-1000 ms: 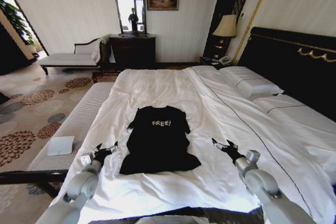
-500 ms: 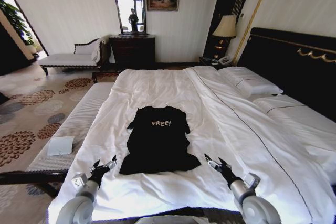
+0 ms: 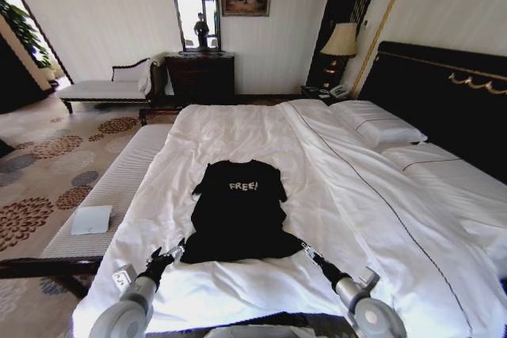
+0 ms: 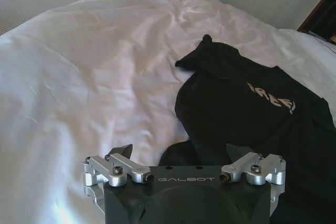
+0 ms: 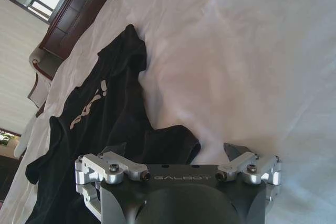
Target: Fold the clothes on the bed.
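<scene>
The left hand [image 3: 173,252] hovers with fingers apart at the near left corner of the black T-shirt [image 3: 238,211], which lies flat, lettering up, on the bed [image 3: 333,172]. The right hand [image 3: 310,254], fingers also apart, sits at the hem's near right corner.

Each pincer body hides the T-shirt's [image 4: 247,108] hem corner, so contact seems uncertain.
</scene>
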Available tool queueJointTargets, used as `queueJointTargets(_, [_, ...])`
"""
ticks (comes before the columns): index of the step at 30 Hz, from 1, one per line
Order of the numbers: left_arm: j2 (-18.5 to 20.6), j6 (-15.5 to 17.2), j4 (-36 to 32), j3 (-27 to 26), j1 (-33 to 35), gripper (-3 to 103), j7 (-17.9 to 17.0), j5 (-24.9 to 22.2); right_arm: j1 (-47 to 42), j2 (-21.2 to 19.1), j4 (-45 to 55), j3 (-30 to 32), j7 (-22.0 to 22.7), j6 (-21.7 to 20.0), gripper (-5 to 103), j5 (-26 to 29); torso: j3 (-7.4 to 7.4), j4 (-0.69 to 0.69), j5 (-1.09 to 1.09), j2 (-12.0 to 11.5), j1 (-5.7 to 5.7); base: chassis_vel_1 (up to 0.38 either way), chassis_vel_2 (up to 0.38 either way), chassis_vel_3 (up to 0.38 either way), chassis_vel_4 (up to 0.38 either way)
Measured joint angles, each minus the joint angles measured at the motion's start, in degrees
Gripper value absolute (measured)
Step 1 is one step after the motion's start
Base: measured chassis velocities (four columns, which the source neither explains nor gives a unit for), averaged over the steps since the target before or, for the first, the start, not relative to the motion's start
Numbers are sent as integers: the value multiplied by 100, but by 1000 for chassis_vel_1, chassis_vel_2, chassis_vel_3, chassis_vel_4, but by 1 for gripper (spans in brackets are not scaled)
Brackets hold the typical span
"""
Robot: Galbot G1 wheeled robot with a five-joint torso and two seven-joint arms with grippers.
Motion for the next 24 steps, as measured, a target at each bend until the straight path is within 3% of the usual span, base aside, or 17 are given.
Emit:
queueJointTargets(7, [89,2,-119,57,103,101,-38,-39,452,118,-492,71,-81,-5,100,339,0,1,0,0,0,0,0,0,0])
queueJointTargets(18, [16,6,-131,55,110,99,-57,-83,139,382,-427,37,-160,-22,99,314,0,-1,-1,0,0,0,0,0,0])
queueJointTargets(20, [16,6,-129,52,111,99,-58,-81,150,428,-440,-2,-166,-19,88,276,0,-1,-1,0,0,0,0,0,0])
queueJointTargets(24, [40,7,-166,16,164,98,-57,-90,201,487,-481,-25,-174,-14,83,261,0,0,0,0,0,0,0,0,0])
